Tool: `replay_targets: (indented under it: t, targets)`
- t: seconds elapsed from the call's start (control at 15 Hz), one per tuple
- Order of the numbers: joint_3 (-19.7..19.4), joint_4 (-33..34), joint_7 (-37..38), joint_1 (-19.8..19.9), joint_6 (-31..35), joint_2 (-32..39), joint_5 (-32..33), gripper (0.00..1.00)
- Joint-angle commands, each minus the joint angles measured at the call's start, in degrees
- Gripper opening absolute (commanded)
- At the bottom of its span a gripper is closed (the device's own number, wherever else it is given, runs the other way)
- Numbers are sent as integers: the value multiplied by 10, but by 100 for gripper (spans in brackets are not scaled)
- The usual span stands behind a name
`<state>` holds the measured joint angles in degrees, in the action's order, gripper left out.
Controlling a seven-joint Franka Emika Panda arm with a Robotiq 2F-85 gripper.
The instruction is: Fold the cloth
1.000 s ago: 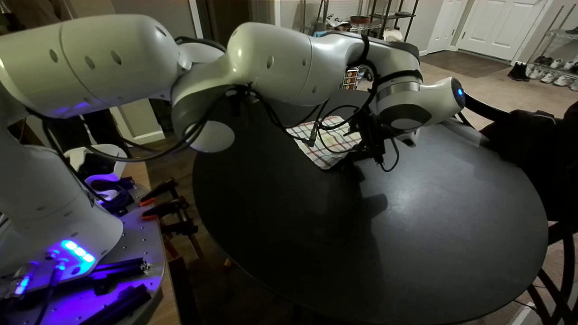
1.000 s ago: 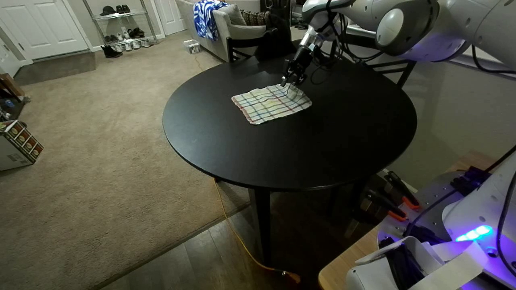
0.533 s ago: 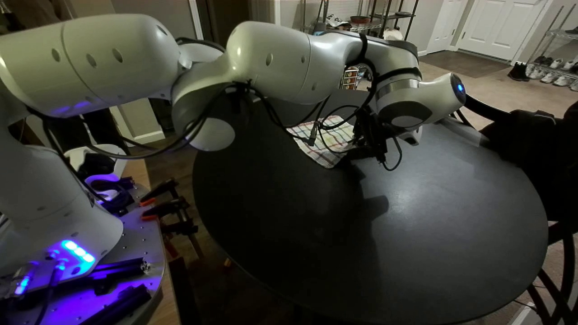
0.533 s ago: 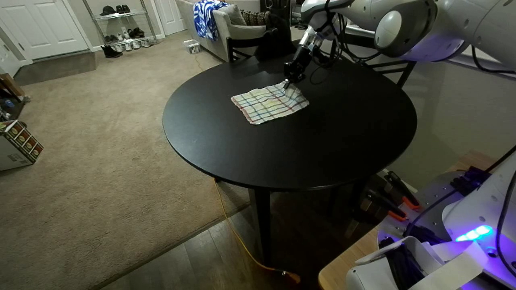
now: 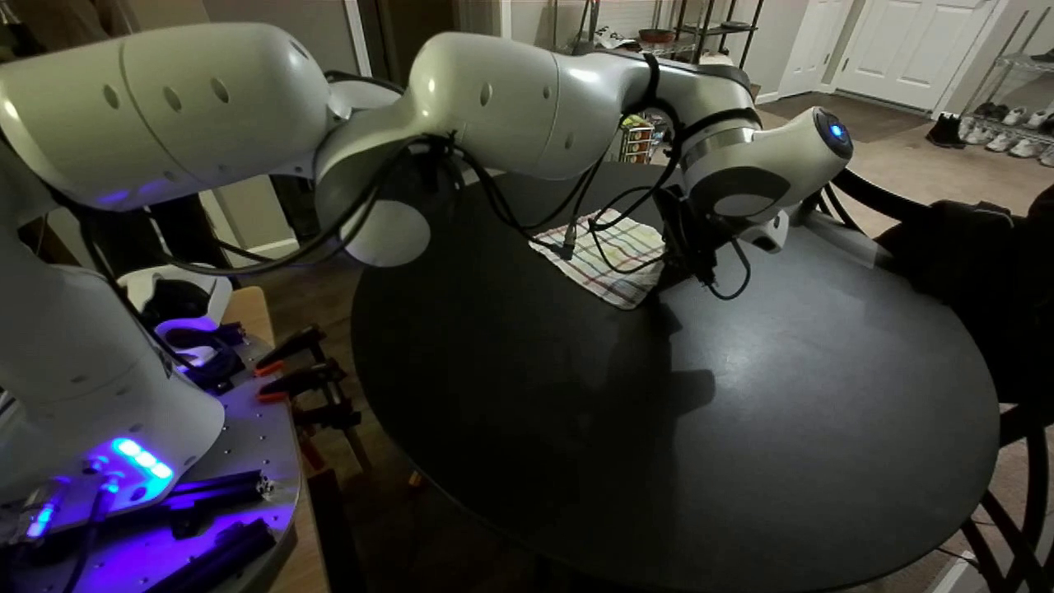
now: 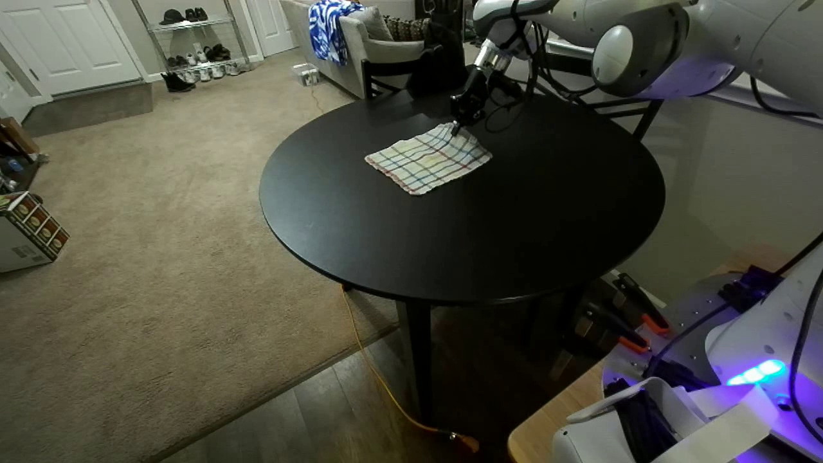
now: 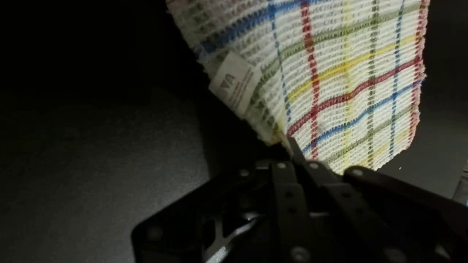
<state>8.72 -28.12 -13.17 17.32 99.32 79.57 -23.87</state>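
**Plaid cloth [image 7: 351, 87] nipped at one edge between the jaws**

The cloth lies spread on the round black table [image 6: 450, 251], reaching away from the jaws, white with red, blue, yellow and green lines. Its edge comes to a point at the fingertips [image 7: 298, 151], where the fabric creases; along that edge, near the tips, sits a pale printed label [image 7: 236, 82].

Over it the gripper [image 7: 292, 148] leans at a slant, tips downward. Behind the jaws the arm [image 5: 494, 115] bends at the wrist and runs back, roughly level, to its base [image 5: 99, 371], well apart from the cloth.

The jaws are drawn together, the two fingers side by side, with a thin bit of fabric caught between the tips.

How deep the fabric sits between them cannot be seen. In the wrist view the cloth's far part is cut off at the top, the gripper's body sinks into black, and the small print on the label is too blurred to read. In an exterior view dark cables [image 5: 568, 249] cross in front of the cloth, and the fingertips are hard to make out. The arm is partly cut off in both exterior views.
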Motion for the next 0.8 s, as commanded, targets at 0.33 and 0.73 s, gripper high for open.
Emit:
replay_targets:
  t: [0.33,0.73]
  targets:
    - [-48,70,67,-36,22,18,68,1]
    - [-56,68,89,-48,38,12,122,1]
